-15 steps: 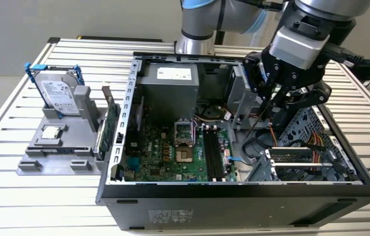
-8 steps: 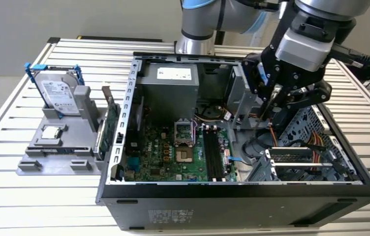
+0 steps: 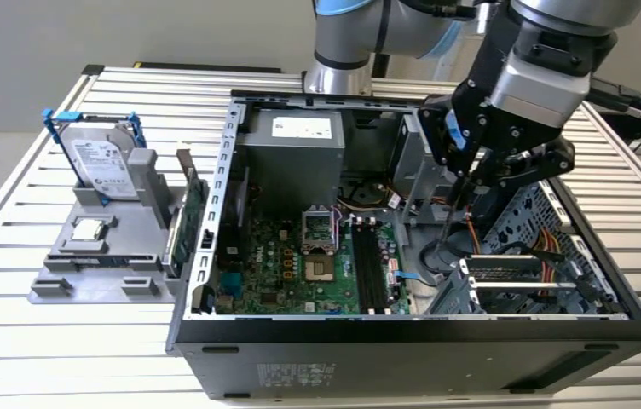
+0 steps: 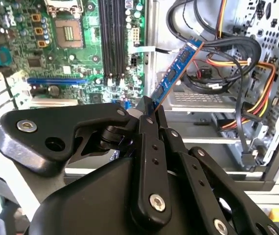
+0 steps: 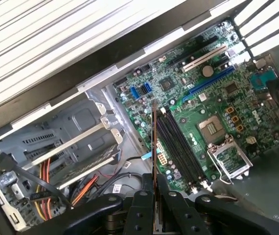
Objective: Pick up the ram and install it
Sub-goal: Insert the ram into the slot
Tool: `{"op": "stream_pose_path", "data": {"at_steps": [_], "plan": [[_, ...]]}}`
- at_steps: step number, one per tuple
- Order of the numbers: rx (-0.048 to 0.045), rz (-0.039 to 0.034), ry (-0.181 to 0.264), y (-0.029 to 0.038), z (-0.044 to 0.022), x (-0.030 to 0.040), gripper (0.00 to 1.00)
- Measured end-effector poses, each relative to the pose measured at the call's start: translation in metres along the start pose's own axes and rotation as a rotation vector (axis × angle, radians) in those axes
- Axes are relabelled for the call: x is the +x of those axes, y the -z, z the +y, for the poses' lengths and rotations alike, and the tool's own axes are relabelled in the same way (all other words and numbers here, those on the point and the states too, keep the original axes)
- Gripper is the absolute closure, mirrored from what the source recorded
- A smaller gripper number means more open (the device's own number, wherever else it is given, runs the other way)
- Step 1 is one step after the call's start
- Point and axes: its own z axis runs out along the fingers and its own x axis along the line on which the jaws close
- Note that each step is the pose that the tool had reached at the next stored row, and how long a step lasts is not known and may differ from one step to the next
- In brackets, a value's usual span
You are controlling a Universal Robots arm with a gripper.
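In the exterior view, hung over the open computer case (image 3: 412,341) on the slatted counter (image 3: 59,358), claw (image 3: 463,194) near the drive cage (image 3: 531,217) and what seemed to be the ram (image 3: 455,217) a thin dark strip under it, hard to make out there. In the second wrist view, gripped the ram (image 4: 176,68) by one end, claw (image 4: 150,108) clenched on it, the stick tilted over cables (image 4: 222,45) and apart from the memory slots (image 4: 112,39). In the first wrist view, stood edge-on out of the claw (image 5: 155,196), the ram (image 5: 154,142) running alongside the black memory slots (image 5: 181,147) of the motherboard (image 5: 213,98), not seated in them.
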Motion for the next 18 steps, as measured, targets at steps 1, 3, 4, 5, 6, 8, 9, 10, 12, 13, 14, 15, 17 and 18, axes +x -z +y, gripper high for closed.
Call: {"op": "stream_pose_path", "data": {"at_steps": [1, 3, 4, 5, 6, 8, 9, 10, 12, 13, 14, 15, 17, 18], "plan": [[-0.0004, 0.0005, 0.012, 0.0, 0.0, 0.0, 1.0], [-0.0012, 0.0016, 0.037, 0.0, -0.0001, 0.0, 1.0], [-0.0016, 0.0022, 0.049, 0.0, -0.0001, -0.0001, 1.0], [-0.0019, 0.0027, 0.062, 0.0, -0.0001, -0.0001, 1.0], [-0.0022, 0.0033, 0.074, 0.0, -0.0002, -0.0001, 1.0], [-0.003, 0.0043, 0.099, 0.0, -0.0002, -0.0001, 1.0], [-0.0034, 0.0049, 0.111, 0.0, -0.0003, -0.0002, 1.0], [-0.0038, 0.0055, 0.124, 0.0, -0.0003, -0.0002, 1.0], [-0.0045, 0.0066, 0.149, 0.0, -0.0004, -0.0002, 1.0], [-0.0049, 0.0072, 0.163, 0.0, -0.0004, -0.0002, 1.0], [-0.0052, 0.0077, 0.175, 0.0, -0.0004, -0.0002, 1.0], [-0.0055, 0.0082, 0.188, 0.0, -0.0004, -0.0002, 1.0], [-0.0062, 0.0093, 0.213, 0.0, -0.0005, -0.0003, 1.0], [-0.0066, 0.0099, 0.226, 0.0, -0.0005, -0.0003, 1.0]]}}
